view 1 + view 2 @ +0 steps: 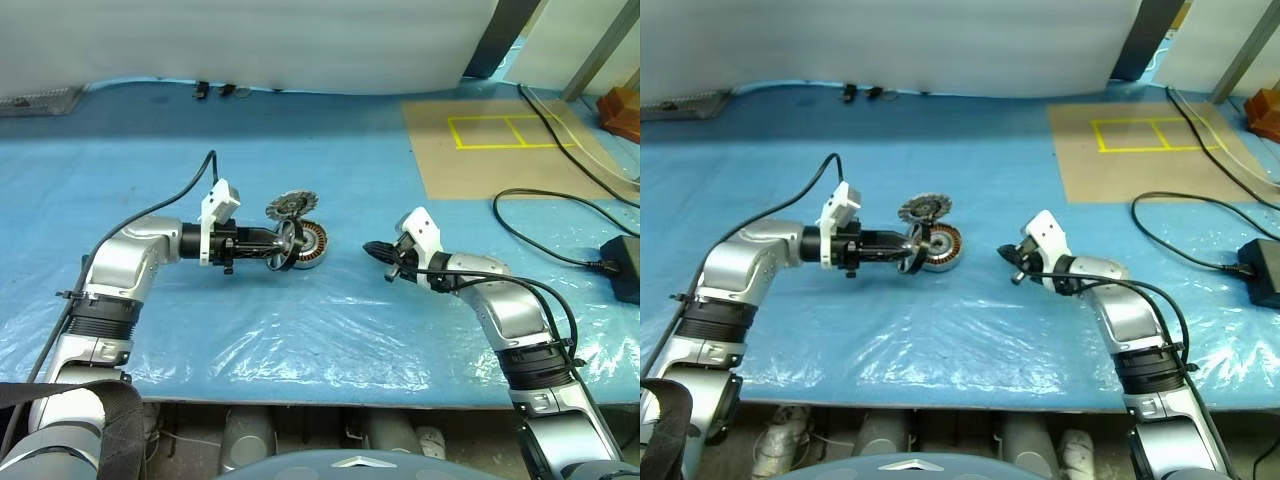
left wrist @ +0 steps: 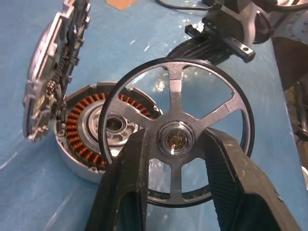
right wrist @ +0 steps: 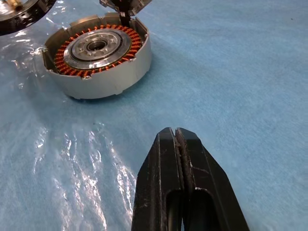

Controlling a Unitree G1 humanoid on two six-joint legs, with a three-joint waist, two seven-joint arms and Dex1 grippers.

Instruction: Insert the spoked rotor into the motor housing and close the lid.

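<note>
1. Left wrist view: the spoked rotor [image 2: 176, 139] is being gripped at its hub between the two fingers of the left gripper [image 2: 176, 159], its rim and spokes standing clear of the pads.
2. The motor housing [image 2: 91, 130] is lying just beyond and to one side of the held rotor, its copper windings and silver hub facing up; the rotor's rim is being seen overlapping the housing's edge, though whether the two are touching cannot be told.
3. The rotor's axle is being held roughly level along the gripper, while the housing's axis is pointing upward, so a tilt of the wheel is judged necessary before it can be seated.
4. The lid [image 1: 290, 206] is standing open, raised at the housing's far edge and leaving the cavity unobstructed.
5. The left arm is judged the nearer; the right gripper [image 3: 175, 137] is being kept clenched on nothing, well apart from the housing on its other side.
6. Everything is being carried by a table [image 1: 330, 330] covered in blue sheeting with crinkled clear plastic over it; black cables [image 1: 540, 205] and a tan mat [image 1: 440, 165] marked in yellow tape are lying toward the far right.
</note>
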